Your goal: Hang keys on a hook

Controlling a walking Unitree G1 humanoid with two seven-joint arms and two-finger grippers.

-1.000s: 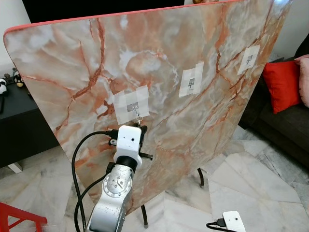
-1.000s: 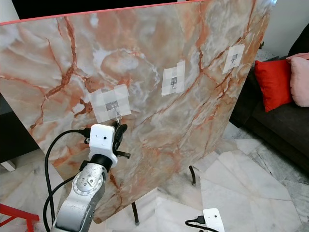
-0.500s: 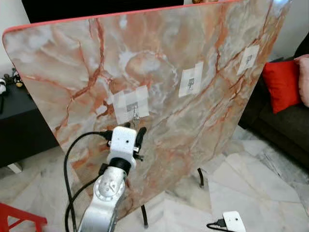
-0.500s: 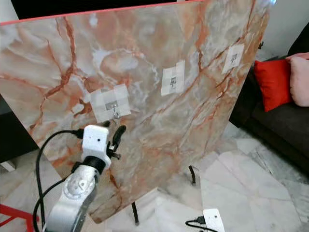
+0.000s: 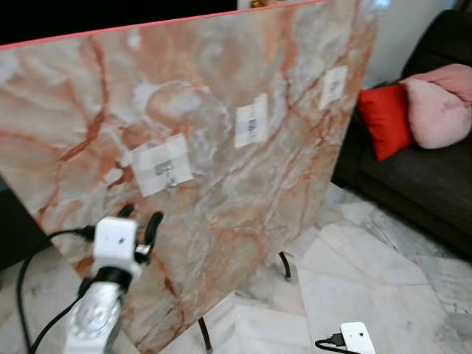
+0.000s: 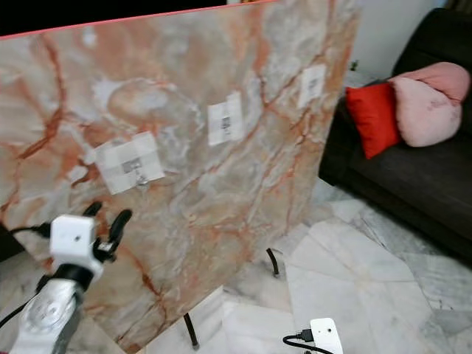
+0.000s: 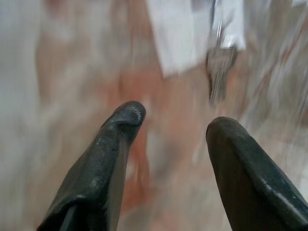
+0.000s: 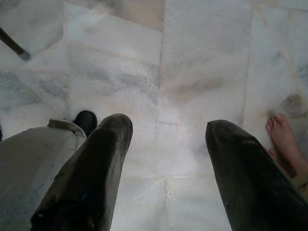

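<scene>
The left claw point(image 5: 140, 218) now sits lower and further left of the taped hook point(image 5: 168, 171), drawn back from the marble board point(image 5: 243, 221); a second ago it was right beneath the keys point(image 7: 220, 72). Its fingers now stand apart, and the keys hang free from the hook.

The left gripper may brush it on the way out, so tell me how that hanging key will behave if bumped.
The key hangs from a single hook on the marble board, so it will probably swing rather than resist. It looks small and thin, likely light. A knock from the open fingers of the left gripper might lift it off.
</scene>
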